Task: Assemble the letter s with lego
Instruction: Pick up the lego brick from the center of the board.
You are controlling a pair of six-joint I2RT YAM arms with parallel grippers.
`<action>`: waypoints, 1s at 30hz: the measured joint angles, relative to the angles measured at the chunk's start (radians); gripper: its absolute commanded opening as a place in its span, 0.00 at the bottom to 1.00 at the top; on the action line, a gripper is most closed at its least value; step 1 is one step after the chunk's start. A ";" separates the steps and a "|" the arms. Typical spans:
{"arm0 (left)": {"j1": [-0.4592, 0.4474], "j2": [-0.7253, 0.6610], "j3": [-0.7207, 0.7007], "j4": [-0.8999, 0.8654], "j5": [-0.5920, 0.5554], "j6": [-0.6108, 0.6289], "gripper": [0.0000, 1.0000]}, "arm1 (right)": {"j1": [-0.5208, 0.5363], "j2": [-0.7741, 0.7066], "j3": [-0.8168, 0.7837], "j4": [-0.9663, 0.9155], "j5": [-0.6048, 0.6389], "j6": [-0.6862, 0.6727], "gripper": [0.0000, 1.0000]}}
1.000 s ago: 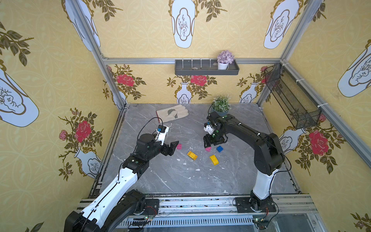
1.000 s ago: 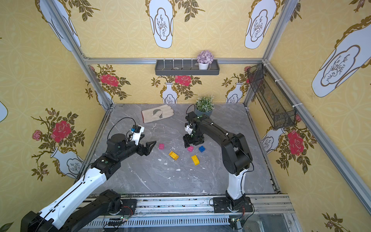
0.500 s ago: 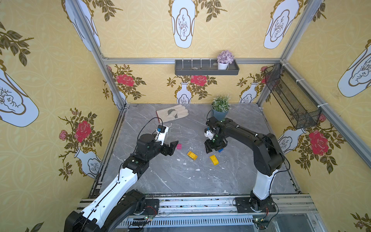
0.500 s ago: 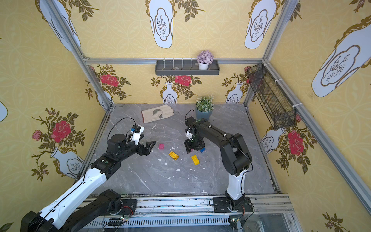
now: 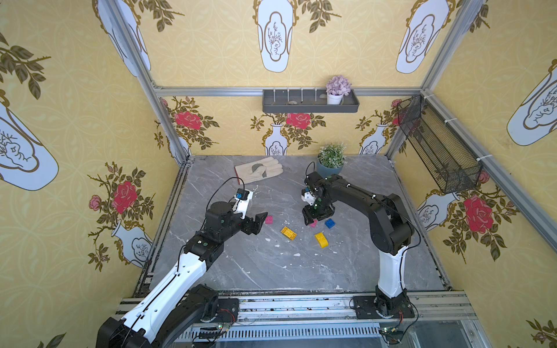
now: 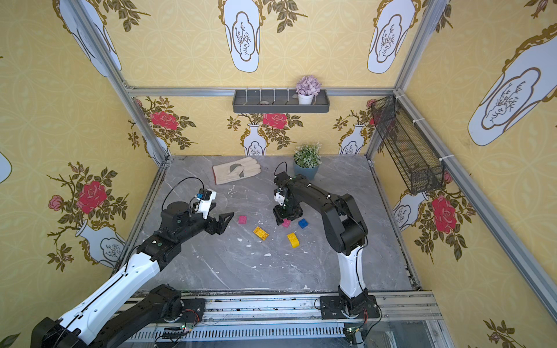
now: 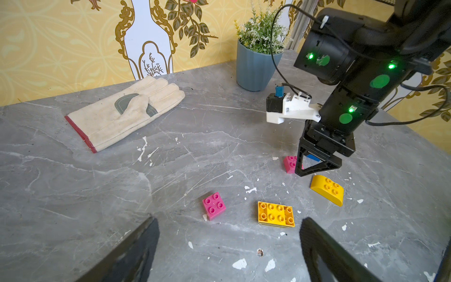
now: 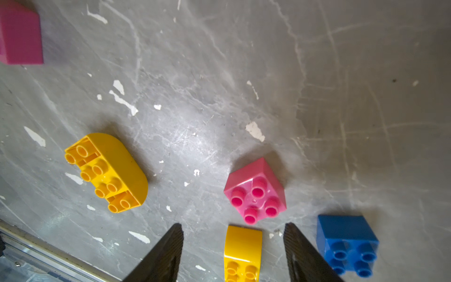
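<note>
Five lego bricks lie apart on the grey table; no letter s shape shows. One pink brick point(image 5: 269, 220) point(image 7: 214, 205) sits just ahead of my left gripper point(image 5: 260, 221) point(image 7: 229, 221), which is open and empty. Beside it lies a yellow brick point(image 5: 288, 233) point(image 7: 275, 214). My right gripper point(image 5: 312, 218) point(image 8: 233, 225) points down, open, low over a second pink brick point(image 5: 313, 223) point(image 8: 255, 193). The blue brick point(image 5: 329, 223) point(image 8: 347, 244) sits beside one finger. In the right wrist view a rounded yellow brick point(image 5: 321, 240) point(image 8: 242, 251) shows between the fingers, with gaps on both sides.
A work glove point(image 5: 259, 173) lies at the back of the table and a potted plant point(image 5: 331, 162) stands behind the right arm. A wire basket point(image 5: 437, 150) hangs on the right wall. A metal rail point(image 5: 301, 304) runs along the front edge.
The right gripper has come down over the pink and blue bricks, its jaws a little narrower. The left arm has not moved.
</note>
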 measured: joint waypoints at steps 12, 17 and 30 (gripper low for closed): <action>0.000 0.008 -0.001 -0.021 -0.008 0.016 0.93 | -0.015 0.089 0.058 0.003 -0.021 -0.031 0.64; 0.000 0.009 -0.004 -0.022 -0.010 0.026 0.93 | -0.012 0.083 0.048 0.006 -0.044 -0.031 0.60; 0.000 0.021 -0.007 -0.025 -0.018 0.029 0.93 | 0.017 0.057 0.008 0.000 -0.023 -0.004 0.51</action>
